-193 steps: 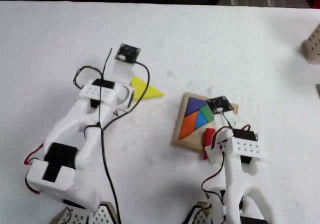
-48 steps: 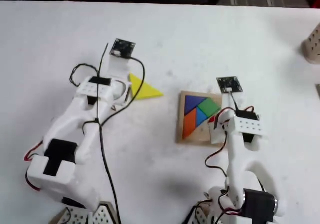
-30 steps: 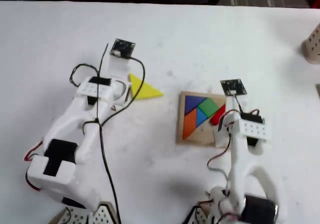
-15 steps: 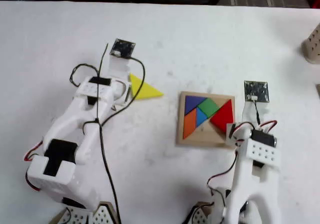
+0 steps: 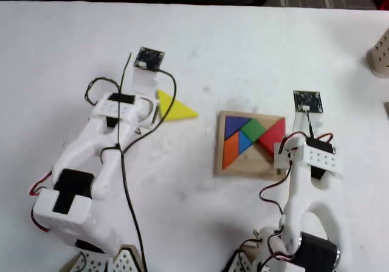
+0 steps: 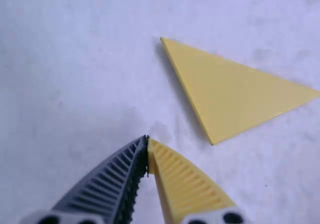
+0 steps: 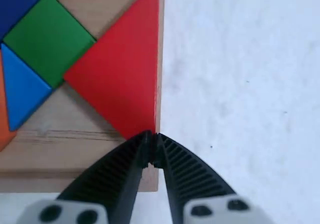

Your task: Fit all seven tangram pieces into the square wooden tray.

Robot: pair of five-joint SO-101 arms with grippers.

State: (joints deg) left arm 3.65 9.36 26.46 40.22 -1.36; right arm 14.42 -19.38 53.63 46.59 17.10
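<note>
Right gripper (image 7: 151,151): its two fingers are pressed together with nothing between them; the tips sit at the right-hand rim of the wooden tray (image 5: 248,168), just at the near corner of the red triangle.
Wooden tray: it lies flat on the white table (image 5: 243,47), with a strip of bare wood along its near side.
Red triangle (image 7: 124,79): it fills the right part of the tray, long side along the right-hand rim, point toward the tray's middle; whether it sits fully flush cannot be told.
Orange piece (image 5: 229,150): it lies against the tray's left side.
Small blue triangle (image 5: 244,141): inside the tray, between the orange piece and the red triangle.
Green square (image 7: 50,36): in the tray's far half, touching the red triangle.
Dark blue triangle (image 5: 234,125): in the tray's far left corner.
Left gripper (image 6: 146,154): closed and empty, tips on the table, well to the left of the tray.
Yellow triangle (image 5: 174,107): it lies flat on the table outside the tray, to its left and a little farther back, just beside the left gripper's tips without touching them.
</note>
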